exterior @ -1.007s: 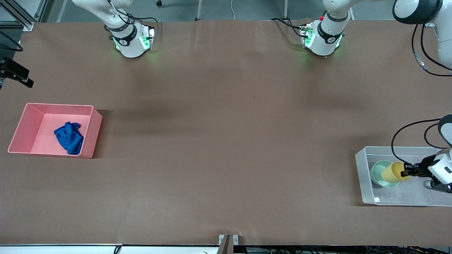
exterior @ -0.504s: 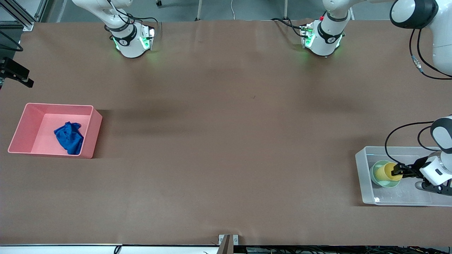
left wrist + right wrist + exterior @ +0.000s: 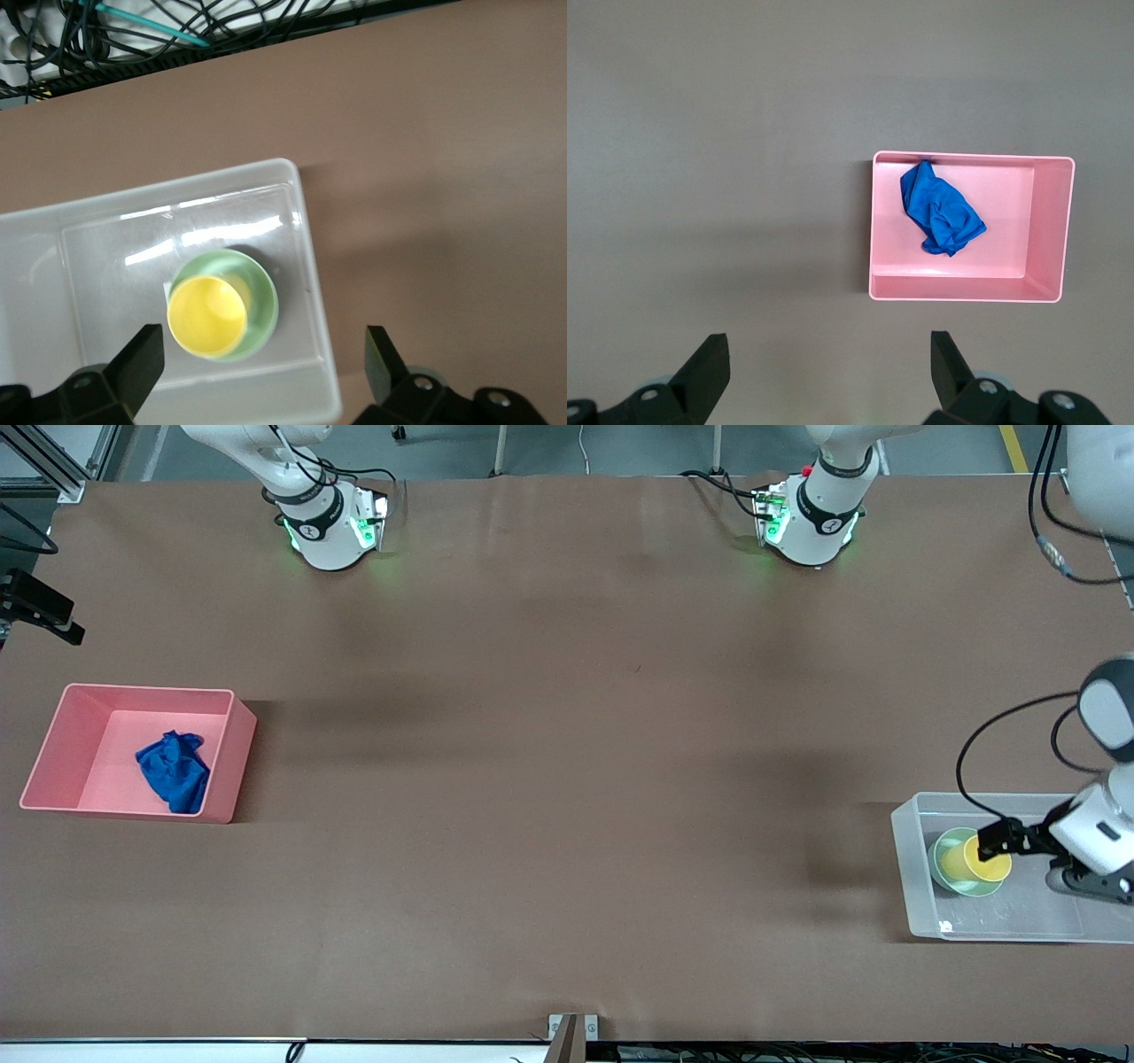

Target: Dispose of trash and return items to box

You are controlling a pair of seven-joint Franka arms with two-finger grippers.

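blue cloth (image 3: 174, 770) lies crumpled inside the pink bin (image 3: 57, 735), toward the right arm's end of the table; it rests on the bin floor, close to the wall on the bin's front-camera side. the right wrist view shows the same cloth (image 3: 940, 211) and bin (image 3: 1052, 230) from above.

clear box (image 3: 909, 868) sits at the left arm's end of the table, near the front-camera edge. inside it the green bowl (image 3: 941, 865) sits upright on the box floor, and the yellow cup (image 3: 962, 859) stands upright in the bowl, mouth up. the left wrist view shows the cup (image 3: 206, 316) nested in the bowl (image 3: 260, 297), in the end of the box (image 3: 306, 257) that is toward the table's middle.

left gripper (image 3: 992, 844) is over the box, well clear above the cup, and touches nothing. in its wrist view the fingers (image 3: 135, 365) are spread wide, with nothing between them.

right gripper (image 3: 830, 363) shows partly at the left edge of the front view, over bare table (image 3: 744, 133) beside the pink bin, jaws spread wide and holding nothing. right arm waits.
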